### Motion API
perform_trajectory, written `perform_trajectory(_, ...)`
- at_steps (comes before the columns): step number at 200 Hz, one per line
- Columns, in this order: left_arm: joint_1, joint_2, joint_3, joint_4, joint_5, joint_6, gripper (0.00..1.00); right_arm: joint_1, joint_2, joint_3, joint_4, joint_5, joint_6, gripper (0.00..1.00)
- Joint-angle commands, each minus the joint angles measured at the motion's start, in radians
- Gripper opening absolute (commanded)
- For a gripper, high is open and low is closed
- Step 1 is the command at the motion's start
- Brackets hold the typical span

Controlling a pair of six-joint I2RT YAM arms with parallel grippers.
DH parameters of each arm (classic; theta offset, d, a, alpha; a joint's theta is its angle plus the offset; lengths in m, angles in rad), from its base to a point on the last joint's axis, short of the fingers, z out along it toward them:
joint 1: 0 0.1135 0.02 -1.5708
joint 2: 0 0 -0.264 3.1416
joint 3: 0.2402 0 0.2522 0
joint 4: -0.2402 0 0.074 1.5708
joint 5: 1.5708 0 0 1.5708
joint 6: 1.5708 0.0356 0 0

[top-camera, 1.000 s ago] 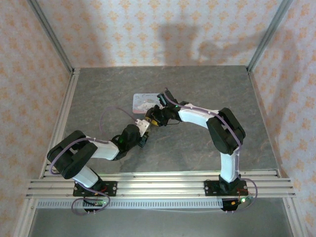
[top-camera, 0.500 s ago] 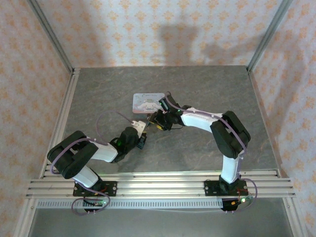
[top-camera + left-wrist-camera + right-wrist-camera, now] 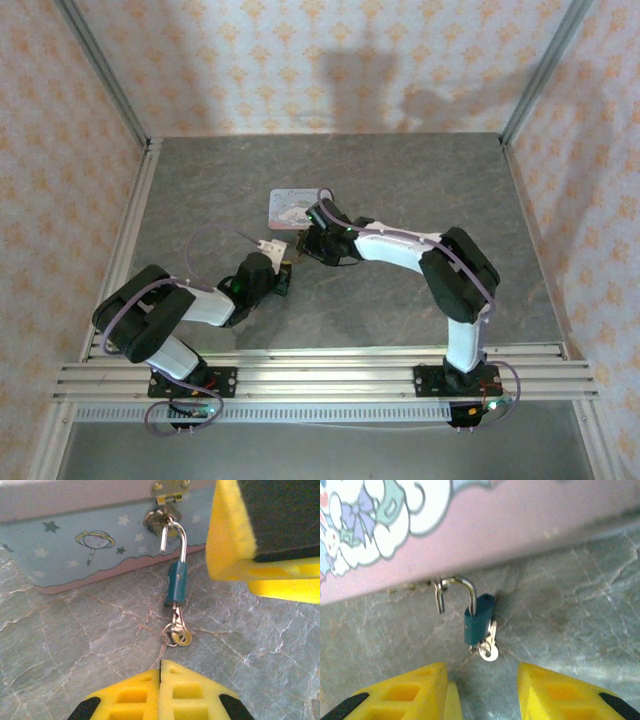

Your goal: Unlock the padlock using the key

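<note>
Robot lab test cell, as I read it from my station. The table (image 3: 400, 180) has a grey stone-pattern top and is boxed on three sides by peach floral wallpaper panels (image 3: 300, 60) set in bare aluminium posts (image 3: 100, 70). Slotted aluminium rails (image 3: 330, 372) along the table's near edge carry the left arm base (image 3: 190, 385) and right arm base (image 3: 460, 380). A loose purple cable (image 3: 210, 231) loops above the left arm, and a green status light (image 3: 489, 407) is lit by the right arm base.

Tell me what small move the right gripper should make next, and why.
Probably ease the right gripper forward to close on the padlock. Its jaws are open, in line with it; the shackle looks sprung and the key is in, yet the lock hangs from the tin.
</note>
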Motion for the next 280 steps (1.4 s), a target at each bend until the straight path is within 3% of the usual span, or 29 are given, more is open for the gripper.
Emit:
perform_trajectory(1,0.021,-0.042,0.002,-0.012,0.037,-0.024,0.0,0.008,0.035,0.045,-0.015,0.064,-0.013,0.4)
perform_trajectory(88,0.064,-0.15,-0.034,-0.066,0.037,-0.031,0.0,0.013,0.131,0.142,-0.057,0.087,-0.013,0.35)
perform_trajectory(180,0.081,-0.248,-0.072,-0.098,0.011,-0.036,0.0,0.026,0.173,0.165,-0.116,0.141,-0.025,0.24)
perform_trajectory(196,0.081,-0.253,-0.074,-0.102,0.011,-0.036,0.0,0.026,0.176,0.16,-0.111,0.146,-0.025,0.24)
perform_trajectory(233,0.082,-0.258,-0.077,-0.105,0.007,-0.041,0.0,0.026,0.19,0.165,-0.113,0.152,-0.026,0.42)
perform_trajectory(280,0.081,-0.259,-0.078,-0.106,-0.005,-0.046,0.0,0.026,0.213,0.203,-0.171,0.17,-0.055,0.37)
